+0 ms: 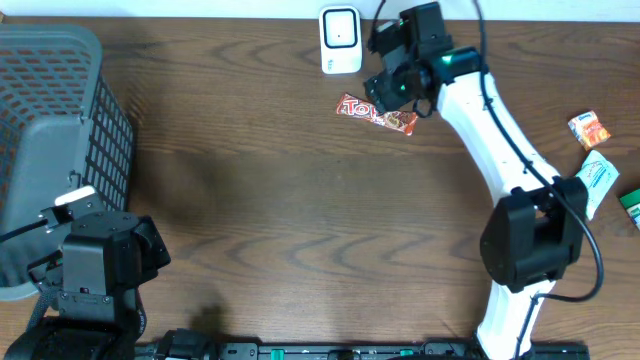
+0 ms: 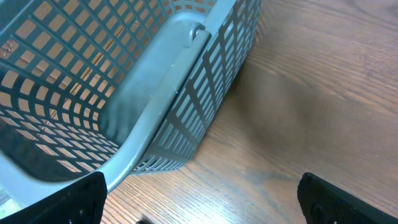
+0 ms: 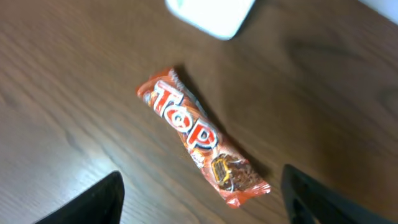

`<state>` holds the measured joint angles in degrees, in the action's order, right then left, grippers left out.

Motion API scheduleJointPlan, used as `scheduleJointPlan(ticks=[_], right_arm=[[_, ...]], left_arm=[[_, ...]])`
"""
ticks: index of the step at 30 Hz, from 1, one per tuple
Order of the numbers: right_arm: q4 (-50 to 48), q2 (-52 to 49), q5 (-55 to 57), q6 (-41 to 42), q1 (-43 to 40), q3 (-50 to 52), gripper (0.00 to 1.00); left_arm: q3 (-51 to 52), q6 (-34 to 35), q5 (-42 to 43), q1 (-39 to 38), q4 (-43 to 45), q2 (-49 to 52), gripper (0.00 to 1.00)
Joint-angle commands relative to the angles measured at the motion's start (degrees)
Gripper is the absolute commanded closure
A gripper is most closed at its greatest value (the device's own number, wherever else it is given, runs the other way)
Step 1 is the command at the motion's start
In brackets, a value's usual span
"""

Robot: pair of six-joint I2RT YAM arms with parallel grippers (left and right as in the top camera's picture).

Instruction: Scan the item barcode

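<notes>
The item is an orange-red "Top" chocolate bar [image 1: 376,114] lying flat on the wooden table, just below and to the right of the white barcode scanner [image 1: 340,40]. My right gripper [image 1: 392,90] hovers over the bar's right end. In the right wrist view the bar [image 3: 202,140] runs diagonally, label up, and no barcode shows. My right gripper [image 3: 202,190] is open, its dark fingers wide apart on either side of the bar's lower end, touching nothing. The scanner [image 3: 210,14] sits at the top edge. My left gripper [image 2: 202,202] is open and empty at the edge of the grey basket.
A grey mesh basket [image 1: 50,130] stands at the far left, close in front of the left gripper [image 2: 155,93]. At the right edge lie an orange packet [image 1: 588,129], a white packet [image 1: 597,180] and a green item [image 1: 631,203].
</notes>
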<state>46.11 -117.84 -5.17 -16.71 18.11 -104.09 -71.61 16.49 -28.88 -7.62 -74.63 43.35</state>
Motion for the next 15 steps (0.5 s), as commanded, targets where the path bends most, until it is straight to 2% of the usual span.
scheduleJointPlan(ticks=[1, 5, 10, 15], right_arm=[[1.62, -5.2, 2.05, -11.72, 1.86, -0.52, 0.26], [2.05, -10.19, 7.41, -16.7, 2.32, -0.52, 0.29], [-0.28, -15.08, 17.14, -18.34, 2.67, -0.52, 0.42], [-1.22, -15.78, 19.87, -19.45, 3.3, -0.52, 0.44]], left_arm=[[-0.09, -0.28, -0.74, -0.13, -0.15, 0.04, 0.02], [-0.07, -0.28, -0.76, -0.13, -0.15, 0.04, 0.02], [-0.07, -0.28, -0.74, -0.13, -0.15, 0.04, 0.02], [-0.07, -0.28, -0.74, -0.13, -0.15, 0.04, 0.02]])
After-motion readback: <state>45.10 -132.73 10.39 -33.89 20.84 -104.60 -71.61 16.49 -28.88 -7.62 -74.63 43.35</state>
